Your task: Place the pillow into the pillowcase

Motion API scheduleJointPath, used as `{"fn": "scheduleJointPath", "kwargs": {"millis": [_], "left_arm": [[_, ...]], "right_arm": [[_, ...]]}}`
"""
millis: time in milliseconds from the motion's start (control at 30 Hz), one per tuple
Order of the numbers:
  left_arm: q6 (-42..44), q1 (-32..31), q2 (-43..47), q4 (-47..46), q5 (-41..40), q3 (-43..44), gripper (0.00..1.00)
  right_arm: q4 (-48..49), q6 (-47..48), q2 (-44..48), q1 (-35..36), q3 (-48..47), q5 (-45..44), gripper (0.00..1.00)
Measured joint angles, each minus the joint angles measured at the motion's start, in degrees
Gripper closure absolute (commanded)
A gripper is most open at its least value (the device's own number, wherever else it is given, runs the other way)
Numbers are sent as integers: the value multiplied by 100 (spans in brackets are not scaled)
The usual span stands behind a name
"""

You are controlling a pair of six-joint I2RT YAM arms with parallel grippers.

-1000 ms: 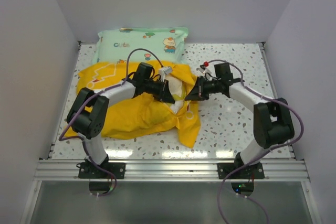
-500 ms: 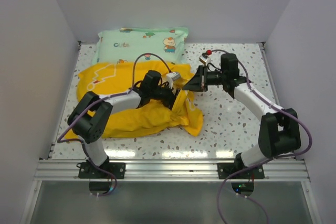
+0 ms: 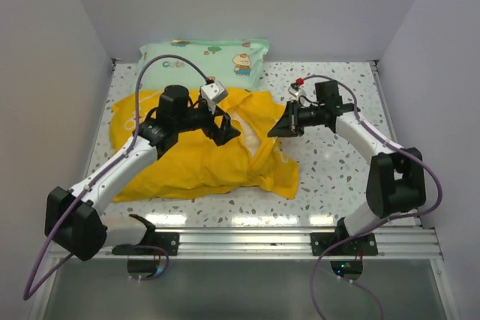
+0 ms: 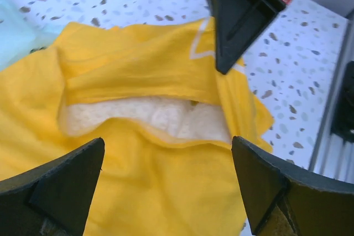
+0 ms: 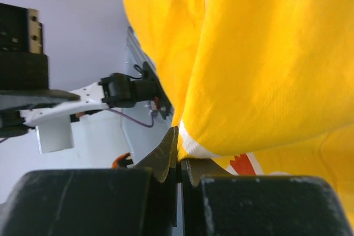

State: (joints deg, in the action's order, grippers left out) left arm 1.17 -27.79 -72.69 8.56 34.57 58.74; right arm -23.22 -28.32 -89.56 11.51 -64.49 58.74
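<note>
Whereas half a second ago the left gripper (image 4: 167, 138) was pushed into the mouth of the bright yellow pillowcase (image 3: 191, 166), it has now drawn back and hovers above it, fingers spread wide, holding nothing. The right gripper (image 5: 180, 161) stays clenched on the case's hem, its black finger hanging over the opening's far lip. Just ahead of the left fingers, the cream-white pillow (image 4: 149, 117) shows as a fuzzy strip inside the mouth, otherwise covered. Beyond both grippers a mint-green cartoon-print pillow (image 3: 202, 58) lies on the speckled table (image 3: 330, 174).
</note>
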Motion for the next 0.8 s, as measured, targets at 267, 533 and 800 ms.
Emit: {"fn": "scheduleJointPath", "kwargs": {"millis": [267,533,800], "left_arm": [[-686,7,-1038,87,-1110,31,20],[-1510,-407,-1801,-260,-1180,-33,39],[-1891,-695,-2253,-686,-1180,-280,100]], "right_arm": [[210,225,-1012,1104,-33,-481,100],[81,643,-1408,1279,125,-835,100],[-153,1078,-1399,1226,131,-992,100]]}}
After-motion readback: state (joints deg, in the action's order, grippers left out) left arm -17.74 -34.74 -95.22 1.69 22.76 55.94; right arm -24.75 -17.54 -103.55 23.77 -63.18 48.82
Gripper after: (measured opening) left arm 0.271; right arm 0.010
